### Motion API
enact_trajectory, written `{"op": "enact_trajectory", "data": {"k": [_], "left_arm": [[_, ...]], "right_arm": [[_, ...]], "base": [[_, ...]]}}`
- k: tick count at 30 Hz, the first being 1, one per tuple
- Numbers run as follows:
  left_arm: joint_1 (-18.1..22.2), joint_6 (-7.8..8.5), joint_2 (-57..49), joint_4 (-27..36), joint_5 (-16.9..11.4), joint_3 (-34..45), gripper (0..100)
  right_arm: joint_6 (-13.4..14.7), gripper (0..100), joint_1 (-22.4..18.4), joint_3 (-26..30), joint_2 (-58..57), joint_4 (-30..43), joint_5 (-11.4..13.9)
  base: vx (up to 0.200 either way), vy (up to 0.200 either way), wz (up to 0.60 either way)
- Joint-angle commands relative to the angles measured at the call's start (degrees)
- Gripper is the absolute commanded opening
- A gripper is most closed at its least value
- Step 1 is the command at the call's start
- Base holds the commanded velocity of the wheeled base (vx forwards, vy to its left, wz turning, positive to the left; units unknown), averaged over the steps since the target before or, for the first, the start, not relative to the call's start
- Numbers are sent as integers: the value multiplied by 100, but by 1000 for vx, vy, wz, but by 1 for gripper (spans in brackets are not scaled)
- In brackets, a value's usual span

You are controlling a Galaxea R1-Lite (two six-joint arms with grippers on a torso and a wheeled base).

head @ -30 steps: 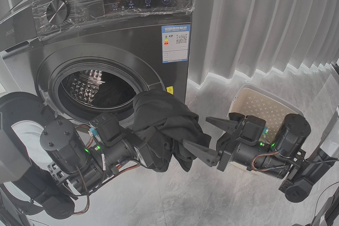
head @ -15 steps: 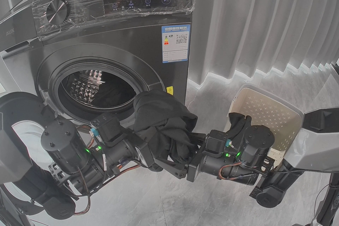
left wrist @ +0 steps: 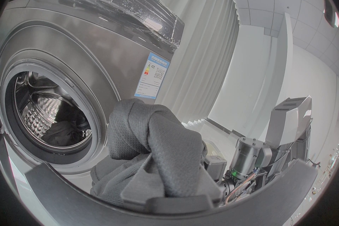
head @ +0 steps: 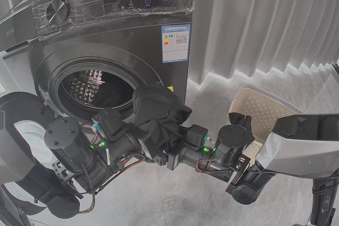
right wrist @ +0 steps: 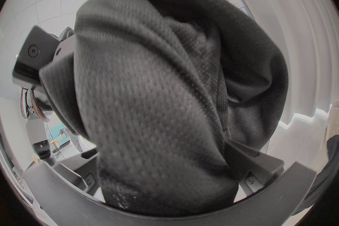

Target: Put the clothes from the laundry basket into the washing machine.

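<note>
Dark garment [head: 159, 113]: bunched up at 5 o'clock off the washing machine [head: 106, 36] mouth, outside the drum; laundry basket [head: 268, 106] away at 3 o'clock
Left gripper [left wrist: 173, 198]: clamped on it, looks like; cloth buries the tips
Right gripper [right wrist: 164, 172]: fingers spread, garment between them

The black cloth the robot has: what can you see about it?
The black cloth is a dark knit with tiny mesh holes, bunched into a lump of thick folds. It sits heaped on the left end effector, off the floor, before the open washing machine. The right end effector, open, straddles it from the other side.
</note>
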Motion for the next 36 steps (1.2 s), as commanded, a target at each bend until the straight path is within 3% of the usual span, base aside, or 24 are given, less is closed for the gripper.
{"op": "enact_trajectory", "data": {"k": [1,16,17,19,23,28,33,36], "left_arm": [[-9,-24,35,-4,13,-58,0],[17,-50,18,-4,-5,21,0],[26,-50,9,-4,-13,29,100],[35,-50,-17,-4,-40,38,100],[26,-235,-70,-4,-49,188,100],[79,-244,-184,-4,-84,363,100],[132,-314,-764,5,-637,645,100],[272,-586,-1265,31,-1121,882,100]], "right_arm": [[0,0,6,-79,132,-3,-14],[8,0,102,44,-140,-12,-23],[8,0,111,62,-158,-12,-23],[8,0,137,123,-219,-12,-23],[17,0,129,361,-404,-12,-23],[44,0,85,563,-553,-12,-23],[44,0,32,615,-685,-12,-23],[44,0,6,659,-764,-12,-23]], "base": [[0,0,0],[0,0,0],[0,0,0],[0,0,0],[0,0,0],[0,0,0],[0,0,0],[0,0,0]]}}
